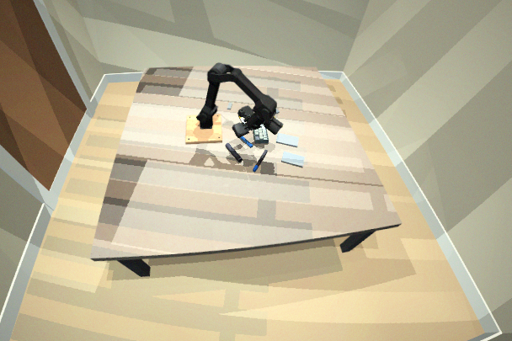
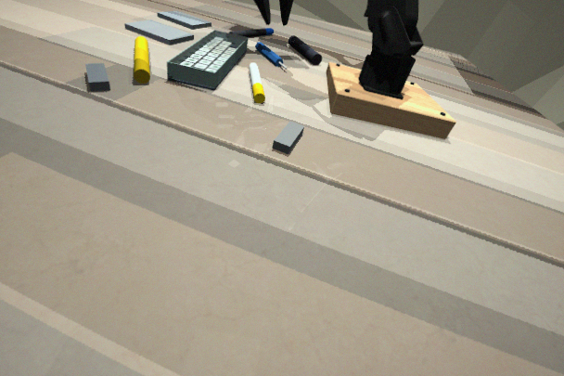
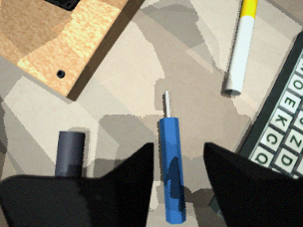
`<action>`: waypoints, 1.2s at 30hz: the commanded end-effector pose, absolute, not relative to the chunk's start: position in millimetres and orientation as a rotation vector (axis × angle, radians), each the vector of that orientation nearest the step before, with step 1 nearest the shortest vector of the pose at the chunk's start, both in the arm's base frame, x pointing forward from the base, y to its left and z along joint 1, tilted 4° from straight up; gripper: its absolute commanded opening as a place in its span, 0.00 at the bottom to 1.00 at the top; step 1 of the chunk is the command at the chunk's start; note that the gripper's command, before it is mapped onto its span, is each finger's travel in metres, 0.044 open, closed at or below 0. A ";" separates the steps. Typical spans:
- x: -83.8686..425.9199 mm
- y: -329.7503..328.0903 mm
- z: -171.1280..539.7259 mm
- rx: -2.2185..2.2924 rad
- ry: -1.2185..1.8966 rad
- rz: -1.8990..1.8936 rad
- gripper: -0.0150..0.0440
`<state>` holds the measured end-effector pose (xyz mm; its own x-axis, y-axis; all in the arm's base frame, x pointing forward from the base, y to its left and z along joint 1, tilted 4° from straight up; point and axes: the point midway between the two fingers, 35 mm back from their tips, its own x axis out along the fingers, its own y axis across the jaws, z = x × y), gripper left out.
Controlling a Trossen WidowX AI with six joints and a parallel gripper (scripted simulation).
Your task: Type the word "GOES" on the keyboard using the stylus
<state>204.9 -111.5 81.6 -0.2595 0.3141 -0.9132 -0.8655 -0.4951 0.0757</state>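
A blue stylus (image 1: 246,142) (image 2: 269,54) (image 3: 169,144) with a thin metal tip lies on the desk beside the keyboard. The keyboard (image 1: 260,141) (image 2: 192,76) (image 3: 280,121) is a dark green tray with white letter keys; in the wrist view only one end shows, with O, E, K, C and Q along its near row. My gripper (image 2: 275,23) (image 3: 178,149) is partly open and empty, high above the desk. In the wrist view the stylus shows between the two fingers, nearer the left one, well below them. The fingertips are hidden in the top view.
A black cylinder (image 2: 304,50) (image 3: 71,151) lies beside the stylus. A blue-ended black pen (image 1: 260,161), a white-and-yellow marker (image 2: 256,80) (image 3: 241,55) and a thick yellow stick (image 2: 141,59) lie around the keyboard. Two flat pads, two grey blocks and my wooden base (image 2: 390,115) are also there.
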 end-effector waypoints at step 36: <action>202.3 -113.6 60.5 -1.172 0.678 1.902 0.51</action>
